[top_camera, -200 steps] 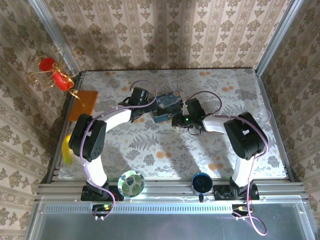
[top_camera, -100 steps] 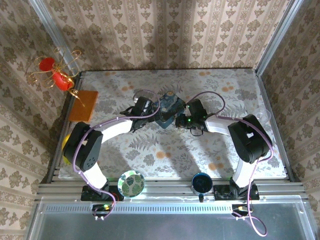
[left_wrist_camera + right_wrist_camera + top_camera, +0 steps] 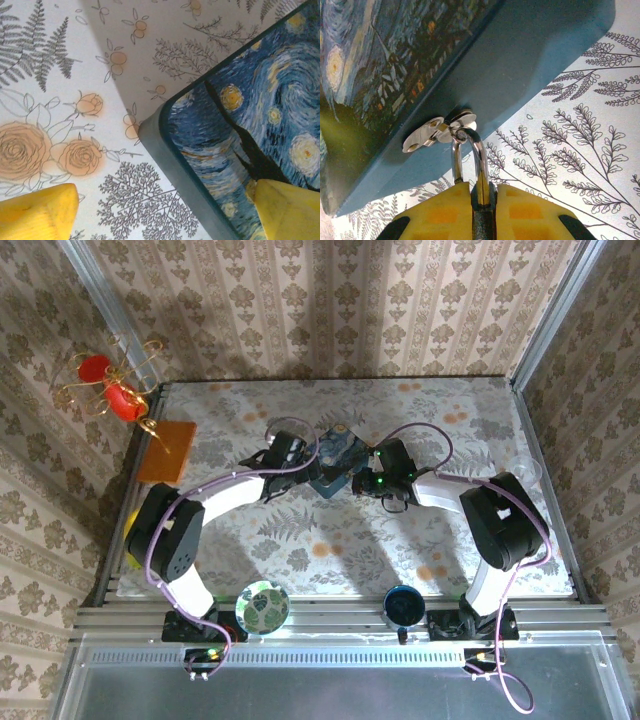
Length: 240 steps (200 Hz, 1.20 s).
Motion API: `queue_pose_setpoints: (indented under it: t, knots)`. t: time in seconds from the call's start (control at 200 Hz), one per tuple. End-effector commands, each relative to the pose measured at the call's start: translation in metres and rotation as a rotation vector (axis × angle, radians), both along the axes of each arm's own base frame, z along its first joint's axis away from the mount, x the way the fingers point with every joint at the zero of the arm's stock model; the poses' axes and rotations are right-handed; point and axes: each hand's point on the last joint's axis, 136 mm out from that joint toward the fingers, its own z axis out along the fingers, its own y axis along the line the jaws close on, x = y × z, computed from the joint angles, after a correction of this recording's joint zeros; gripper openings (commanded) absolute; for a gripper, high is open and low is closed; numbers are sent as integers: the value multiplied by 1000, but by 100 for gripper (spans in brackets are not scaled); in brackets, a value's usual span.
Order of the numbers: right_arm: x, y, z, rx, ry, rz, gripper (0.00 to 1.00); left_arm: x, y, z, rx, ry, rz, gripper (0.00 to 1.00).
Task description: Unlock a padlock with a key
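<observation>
Padlock is sitting clamped between jaws of the right gripper for steadying; left gripper, jaws apart, is straddling the tin.

Damask wallpaper walls; floral tablecloth; alu frame.
</observation>
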Motion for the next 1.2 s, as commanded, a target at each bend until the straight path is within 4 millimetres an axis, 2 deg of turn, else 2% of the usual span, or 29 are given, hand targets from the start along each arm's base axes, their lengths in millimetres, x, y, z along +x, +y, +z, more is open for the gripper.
queue_pose_setpoints:
  t: [0.0, 0.155, 0.235, 0.455, 0.565, 0.61, 0.65, 0.83, 0.915, 1.01, 1.09, 1.196]
  knots:
    - [5, -5, 12, 14, -26, -37, 1, -5, 21, -30, 57, 97, 46, 81]
    - [8, -7, 10, 34, -22, -62, 0, 3, 26, -33, 48, 101, 56, 58]
    - [9, -3, 7, 68, -15, -76, 0, 7, 26, -30, 48, 95, 51, 50]
    - [9, -4, -3, 119, -3, -132, 0, 9, 22, -31, 43, 100, 40, 48]
    - [9, -4, -2, 118, -6, -136, 0, 9, 21, -29, 34, 99, 33, 48]
    - [9, -4, -1, 118, -7, -136, 0, 9, 18, -23, 25, 88, 23, 51]
    - [9, -4, 0, 120, -7, -134, 0, 7, 17, -18, 21, 80, 20, 57]
    - [8, -2, 0, 133, -5, -131, 0, 6, 10, 24, -31, 4, 10, 99]
    - [7, 0, 1, 139, -5, -129, 0, 5, 9, 39, -43, -25, 12, 100]
    - [5, 1, 1, 143, -6, -129, 0, 2, 0, 44, -52, -28, 0, 100]
    - [3, 1, -1, 143, -3, -132, 0, -3, -11, 38, -61, -9, -17, 100]
    - [2, 0, 0, 147, -5, -137, 0, -7, -25, 21, -69, 42, -28, 100]
